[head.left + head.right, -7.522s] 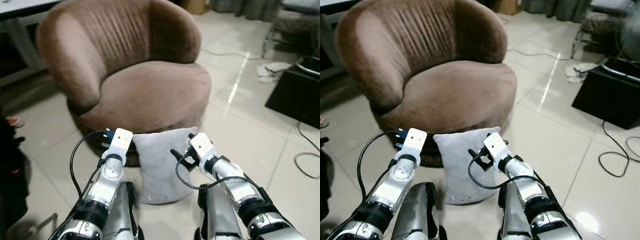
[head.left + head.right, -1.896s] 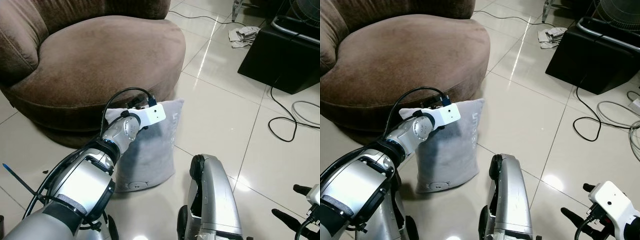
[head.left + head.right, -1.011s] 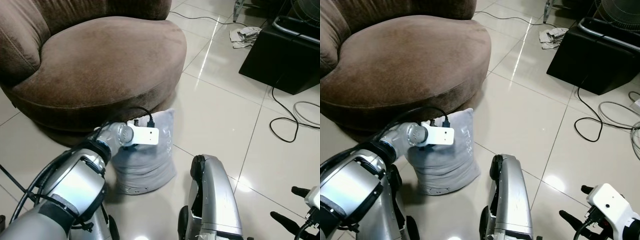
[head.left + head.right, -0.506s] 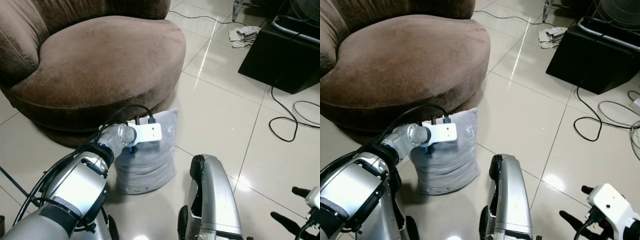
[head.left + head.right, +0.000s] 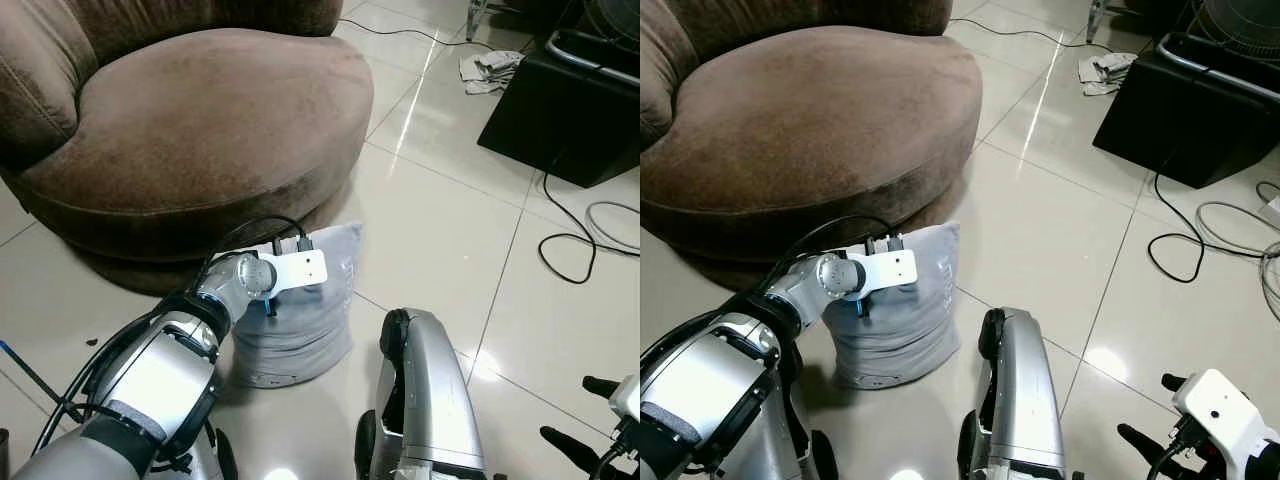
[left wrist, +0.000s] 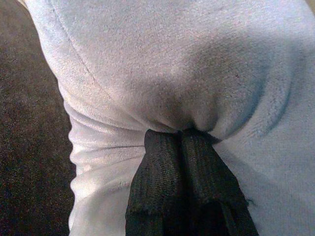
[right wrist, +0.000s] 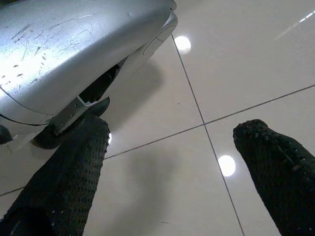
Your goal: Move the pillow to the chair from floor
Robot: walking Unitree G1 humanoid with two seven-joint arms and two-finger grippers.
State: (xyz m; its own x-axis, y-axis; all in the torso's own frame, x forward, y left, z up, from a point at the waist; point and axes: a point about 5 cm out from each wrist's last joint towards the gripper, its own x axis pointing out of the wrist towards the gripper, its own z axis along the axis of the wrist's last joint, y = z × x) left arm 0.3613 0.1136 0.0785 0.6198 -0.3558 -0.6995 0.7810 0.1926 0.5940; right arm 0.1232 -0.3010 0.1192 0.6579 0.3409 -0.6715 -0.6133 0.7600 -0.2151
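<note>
The left tool (image 6: 179, 135) is pinched shut on a fold near the top of the grey pillow (image 5: 300, 320), which stands on the glossy tiled floor (image 5: 440, 230) against the brown velvet armchair (image 5: 190, 120). Soft and light, it should sag from that pinch (a deeper bite would carry better). The right tool (image 7: 170, 147) hangs wide apart over bare floor beside the robot's leg.

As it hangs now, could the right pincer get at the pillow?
Probably not without moving across: the right pincer hangs open low over bare floor, and the robot's leg stands between it and the pillow the left pincer pinches.
</note>
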